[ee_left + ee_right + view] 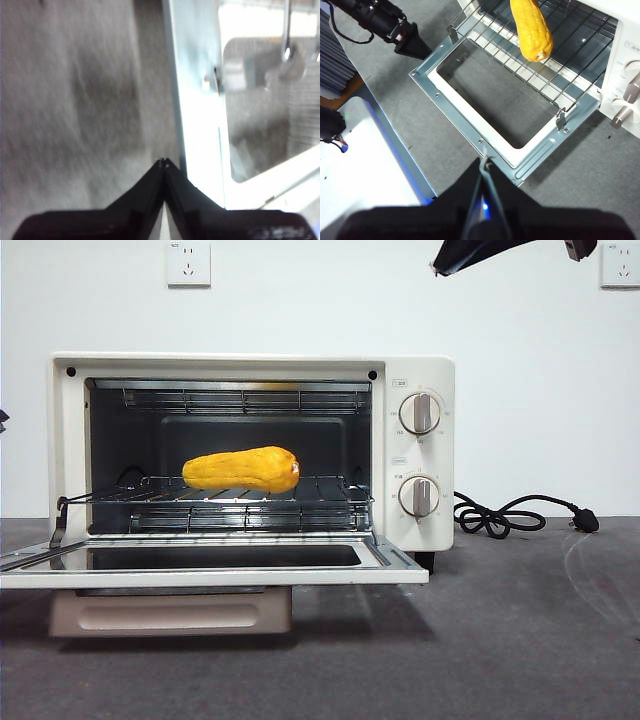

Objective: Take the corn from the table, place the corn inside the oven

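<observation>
**Corn on the rack, oven door down**

Front view shows the corn (242,469) lying lengthwise on the wire rack (215,492) inside the oven (250,455), its whitish stub toward the knob side; the door (210,565) hangs fully open and flat above the table (520,630); nothing grips the cob.

From where I stand, only the right arm looks idle; the right gripper (484,162) hovers high over the table in front of the open door, jaws pressed together and holding nothing; the left gripper (163,162) moves low beside the door's edge, its jaws also closed to a point and empty; the right wrist view catches that left gripper (412,45) off the far corner of the door.

My reading is that the placing step is done, the cob resting well inside the cavity; what remains, if anything, is to keep both arms clear of the door, or to lift it closed; the task itself asks no more.
</observation>
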Tool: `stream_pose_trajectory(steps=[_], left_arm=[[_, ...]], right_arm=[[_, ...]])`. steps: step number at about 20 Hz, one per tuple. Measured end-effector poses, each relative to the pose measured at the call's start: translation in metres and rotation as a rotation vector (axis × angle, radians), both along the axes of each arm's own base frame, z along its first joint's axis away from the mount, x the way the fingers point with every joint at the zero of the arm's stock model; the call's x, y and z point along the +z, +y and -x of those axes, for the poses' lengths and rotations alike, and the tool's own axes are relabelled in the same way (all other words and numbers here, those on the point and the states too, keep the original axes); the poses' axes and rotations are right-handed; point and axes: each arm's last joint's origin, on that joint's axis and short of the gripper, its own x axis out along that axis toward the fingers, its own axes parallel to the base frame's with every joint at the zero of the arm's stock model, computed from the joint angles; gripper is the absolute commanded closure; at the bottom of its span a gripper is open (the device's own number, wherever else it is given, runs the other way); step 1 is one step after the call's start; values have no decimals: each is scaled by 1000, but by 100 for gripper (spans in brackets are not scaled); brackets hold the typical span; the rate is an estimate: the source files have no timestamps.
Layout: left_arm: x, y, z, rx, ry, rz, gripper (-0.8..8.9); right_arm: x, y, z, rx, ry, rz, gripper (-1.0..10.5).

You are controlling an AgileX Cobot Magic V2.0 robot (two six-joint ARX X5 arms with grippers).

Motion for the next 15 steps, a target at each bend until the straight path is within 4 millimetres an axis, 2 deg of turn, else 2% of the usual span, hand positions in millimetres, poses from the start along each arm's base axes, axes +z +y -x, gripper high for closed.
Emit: stream_pose_trajectory(steps=[6,15], left_arm=[[-1,0,2,-19,17,50,821],[1,0,3,-36,2,221,821]], right_arm=[[0,0,0,0,0,0,956],[-1,0,1,0,10,5,956]])
